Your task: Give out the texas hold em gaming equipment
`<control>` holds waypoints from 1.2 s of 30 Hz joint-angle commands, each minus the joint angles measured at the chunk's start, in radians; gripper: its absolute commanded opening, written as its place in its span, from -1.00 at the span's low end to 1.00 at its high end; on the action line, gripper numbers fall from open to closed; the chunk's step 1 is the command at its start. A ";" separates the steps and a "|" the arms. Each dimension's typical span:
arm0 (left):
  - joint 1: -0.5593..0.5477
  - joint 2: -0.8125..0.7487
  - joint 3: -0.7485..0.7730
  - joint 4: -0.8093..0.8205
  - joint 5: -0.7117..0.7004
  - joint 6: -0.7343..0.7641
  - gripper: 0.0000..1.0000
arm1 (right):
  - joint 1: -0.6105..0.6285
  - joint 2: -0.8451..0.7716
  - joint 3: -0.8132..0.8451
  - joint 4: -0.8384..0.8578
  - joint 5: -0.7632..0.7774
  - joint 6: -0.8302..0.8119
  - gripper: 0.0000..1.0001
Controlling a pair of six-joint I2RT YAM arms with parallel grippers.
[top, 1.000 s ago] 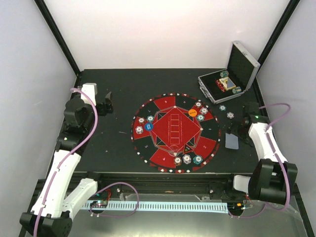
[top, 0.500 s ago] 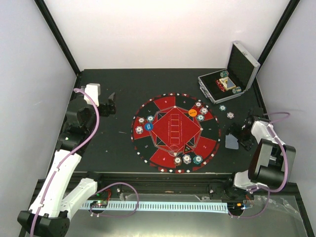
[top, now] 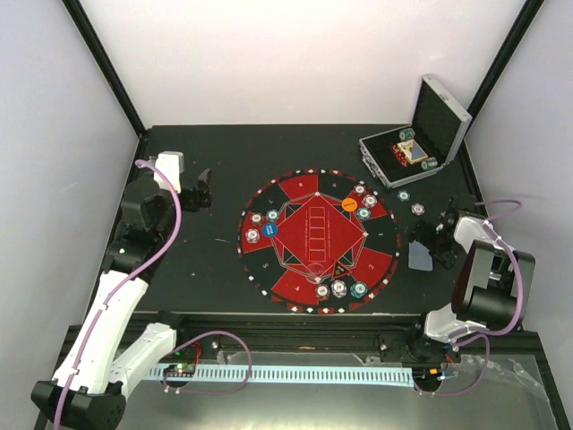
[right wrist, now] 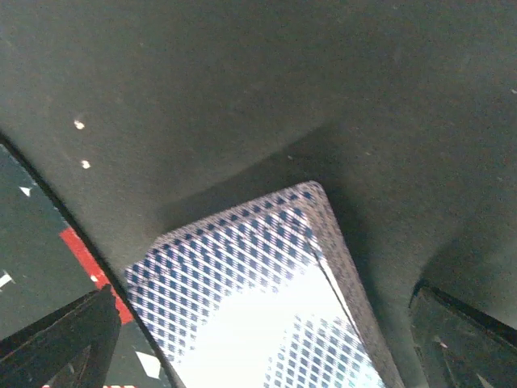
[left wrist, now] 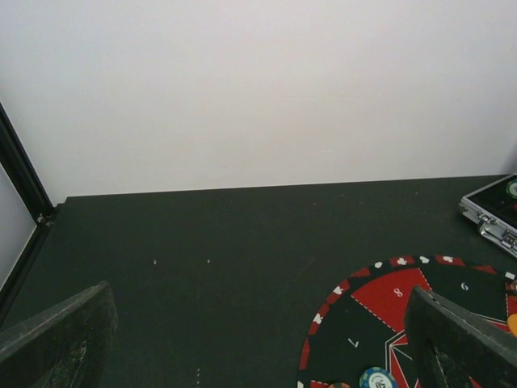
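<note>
Drawn in closer since a second ago, the right jaws hang wide over the cards (right wrist: 242, 267) on the tabletop (top: 215, 269); left jaws gape wide too.

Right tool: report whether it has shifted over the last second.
Yes. The right tool has come down towards the table, closing on the unmoved card stack.
</note>
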 commanded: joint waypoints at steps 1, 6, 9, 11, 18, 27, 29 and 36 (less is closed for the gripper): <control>-0.009 -0.001 0.008 -0.004 -0.010 0.008 0.98 | -0.006 0.024 0.007 0.050 -0.091 -0.046 0.98; -0.011 -0.006 0.008 -0.002 -0.010 0.007 0.98 | -0.006 0.029 -0.004 0.043 -0.105 -0.047 0.98; -0.012 -0.006 0.007 -0.003 -0.010 0.008 0.98 | -0.006 0.022 -0.014 0.036 -0.123 -0.033 0.98; -0.014 -0.007 0.007 -0.003 -0.009 0.007 0.98 | -0.006 0.011 -0.020 0.028 -0.136 -0.016 0.98; -0.022 -0.012 0.007 -0.001 -0.009 0.007 0.98 | 0.004 -0.031 -0.038 -0.018 -0.092 0.002 0.99; -0.032 -0.020 0.004 0.002 -0.009 0.007 0.98 | 0.051 -0.004 -0.036 -0.075 0.038 0.039 0.97; -0.033 -0.020 0.004 0.003 -0.009 0.007 0.98 | 0.073 0.001 -0.032 -0.072 0.056 0.042 0.97; -0.038 -0.023 0.003 0.002 -0.010 0.007 0.98 | 0.118 0.051 -0.016 -0.091 0.097 0.051 0.88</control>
